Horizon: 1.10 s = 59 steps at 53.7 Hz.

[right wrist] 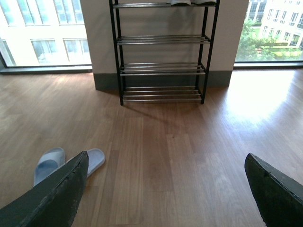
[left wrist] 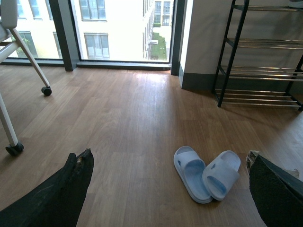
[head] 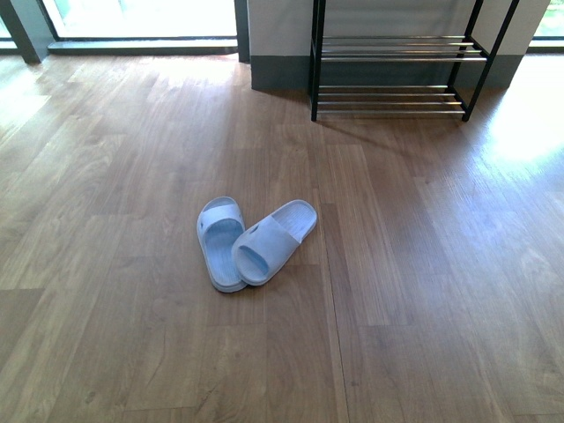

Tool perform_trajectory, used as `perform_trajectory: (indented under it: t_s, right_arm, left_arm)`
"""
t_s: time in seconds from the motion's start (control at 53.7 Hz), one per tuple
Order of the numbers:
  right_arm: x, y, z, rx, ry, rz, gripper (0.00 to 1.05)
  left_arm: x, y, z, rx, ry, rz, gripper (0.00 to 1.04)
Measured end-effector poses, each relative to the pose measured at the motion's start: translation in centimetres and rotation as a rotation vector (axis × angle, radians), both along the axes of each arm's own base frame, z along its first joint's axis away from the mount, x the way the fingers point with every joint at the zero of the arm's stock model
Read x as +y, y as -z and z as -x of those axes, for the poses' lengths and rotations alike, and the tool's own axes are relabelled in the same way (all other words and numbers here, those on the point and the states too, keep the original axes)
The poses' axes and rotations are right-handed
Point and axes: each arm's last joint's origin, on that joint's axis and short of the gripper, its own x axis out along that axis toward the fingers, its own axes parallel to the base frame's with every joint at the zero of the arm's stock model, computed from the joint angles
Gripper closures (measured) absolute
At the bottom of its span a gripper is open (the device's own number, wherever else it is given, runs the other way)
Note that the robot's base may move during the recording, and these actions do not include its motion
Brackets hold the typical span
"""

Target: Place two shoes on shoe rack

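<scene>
Pale blue slides (head: 218,240) touching on the wooden floor (head: 423,291), well apart from the shoe rack (head: 392,58); left pincer (left wrist: 168,158) and right pincer (right wrist: 166,160) open, empty.

The left slipper (head: 218,242) and right slipper (head: 273,240) are pale blue, the floor (head: 423,291) brown wood-grain, the shoe rack (head: 392,55) black with silver bars.

Left slide (head: 219,242), right slide (head: 275,238) touching at near ends on floor (head: 132,335); shoe rack (head: 392,55) well behind, rightward, against wall (head: 282,26).
</scene>
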Motion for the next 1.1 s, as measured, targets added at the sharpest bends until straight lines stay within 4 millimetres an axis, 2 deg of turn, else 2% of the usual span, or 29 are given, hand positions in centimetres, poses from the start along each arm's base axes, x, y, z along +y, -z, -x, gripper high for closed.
perform_trajectory:
  t_s: [1.098]
  right_arm:
    - [0.00, 0.00, 0.00, 0.000, 0.000, 0.000, 0.09]
  left_arm:
    - [0.00, 0.00, 0.00, 0.000, 0.000, 0.000, 0.09]
